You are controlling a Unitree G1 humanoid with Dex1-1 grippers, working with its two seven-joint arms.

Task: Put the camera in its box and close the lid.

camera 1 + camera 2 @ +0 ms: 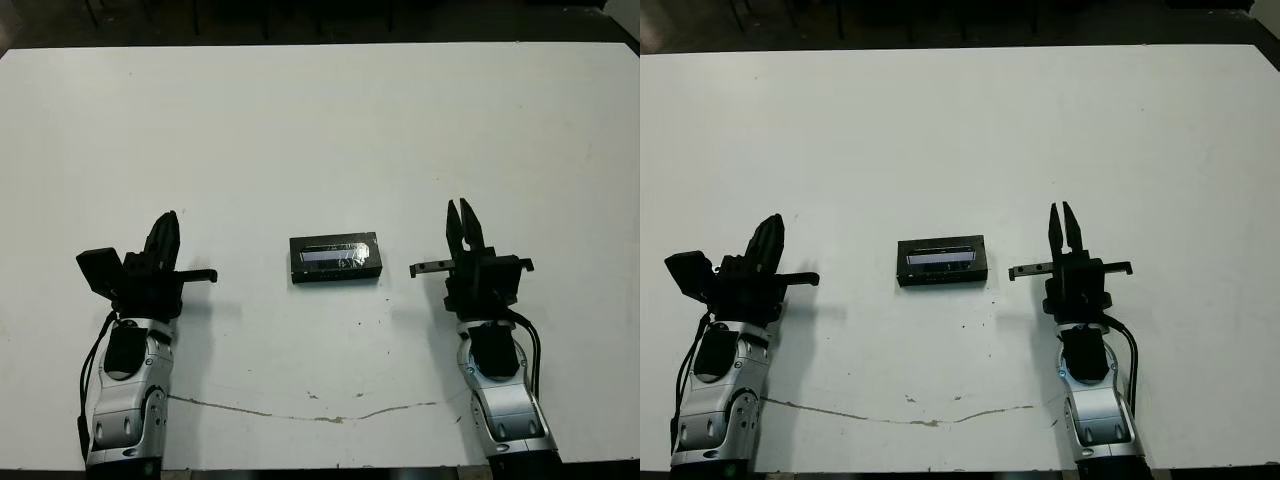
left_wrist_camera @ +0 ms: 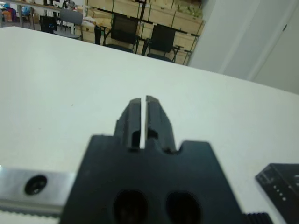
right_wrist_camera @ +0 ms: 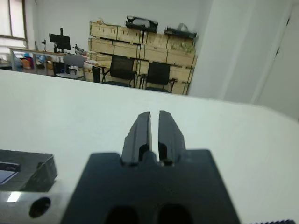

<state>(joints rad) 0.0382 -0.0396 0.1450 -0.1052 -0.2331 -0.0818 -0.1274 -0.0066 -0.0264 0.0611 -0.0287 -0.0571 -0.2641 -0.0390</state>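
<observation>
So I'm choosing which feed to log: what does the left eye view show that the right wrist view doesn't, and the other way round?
Only the left eye view shows both arms, the left gripper and the right gripper, one on each side of the closed black box with its pale strip. Only the right wrist view shows the room beyond: chairs and wooden crates. Both show the white table, the box (just a corner in the wrist view) and the right gripper, fingers nearly together, holding nothing.
</observation>
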